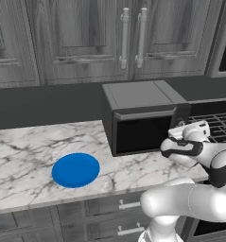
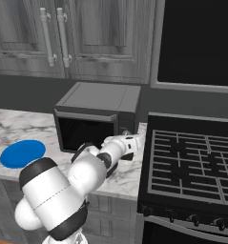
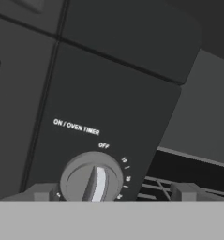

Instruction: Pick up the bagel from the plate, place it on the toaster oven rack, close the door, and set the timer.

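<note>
end effector (image 3: pixel 112 191) straddles timer knob (image 3: pixel 91 180); plate (image 1: pixel 75 169) bare.

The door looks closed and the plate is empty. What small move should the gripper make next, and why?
Probably close the gripper on the timer knob. The door is shut, the plate is bare, and in the hand view one fingertip stands on each side of the knob, not visibly pressing it.

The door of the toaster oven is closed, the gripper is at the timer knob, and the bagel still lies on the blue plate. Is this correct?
Not quite. In the left base view the blue plate has no bagel on it. The rest holds: the door is closed, and the hand view shows the gripper at the timer knob.
</note>
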Available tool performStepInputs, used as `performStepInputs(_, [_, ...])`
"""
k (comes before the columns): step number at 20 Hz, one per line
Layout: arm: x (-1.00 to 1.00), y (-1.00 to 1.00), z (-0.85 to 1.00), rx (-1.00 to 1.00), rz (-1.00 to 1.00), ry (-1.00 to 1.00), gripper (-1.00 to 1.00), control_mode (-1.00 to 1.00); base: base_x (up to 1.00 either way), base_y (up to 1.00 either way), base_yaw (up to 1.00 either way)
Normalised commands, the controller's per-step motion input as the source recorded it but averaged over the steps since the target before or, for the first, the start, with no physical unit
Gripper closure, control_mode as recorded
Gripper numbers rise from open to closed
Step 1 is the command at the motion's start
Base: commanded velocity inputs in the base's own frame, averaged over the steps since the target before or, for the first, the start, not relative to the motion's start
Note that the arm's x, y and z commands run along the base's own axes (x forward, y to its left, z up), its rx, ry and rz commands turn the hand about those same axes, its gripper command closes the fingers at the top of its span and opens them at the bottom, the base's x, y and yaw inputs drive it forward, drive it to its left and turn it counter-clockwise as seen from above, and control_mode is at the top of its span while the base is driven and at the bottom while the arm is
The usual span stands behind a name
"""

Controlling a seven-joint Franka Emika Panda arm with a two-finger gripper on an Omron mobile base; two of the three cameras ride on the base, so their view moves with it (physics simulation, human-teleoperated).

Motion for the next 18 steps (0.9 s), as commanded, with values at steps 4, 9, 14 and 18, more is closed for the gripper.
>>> performStepInputs(4, [0.24, 0.00, 0.00, 0.00, 0.00, 0.00, -1.00, -1.00, 0.00, 0.00, 0.00])
performStepInputs(9, [0.22, 0.00, 0.00, 0.00, 0.00, 0.00, -1.00, -1.00, 0.00, 0.00, 0.00])
performStepInputs(14, [0.24, 0.00, 0.00, 0.00, 0.00, 0.00, -1.00, -1.00, 0.00, 0.00, 0.00])
performStepInputs(18, [0.10, 0.00, 0.00, 0.00, 0.00, 0.00, -1.00, -1.00, 0.00, 0.00, 0.00])
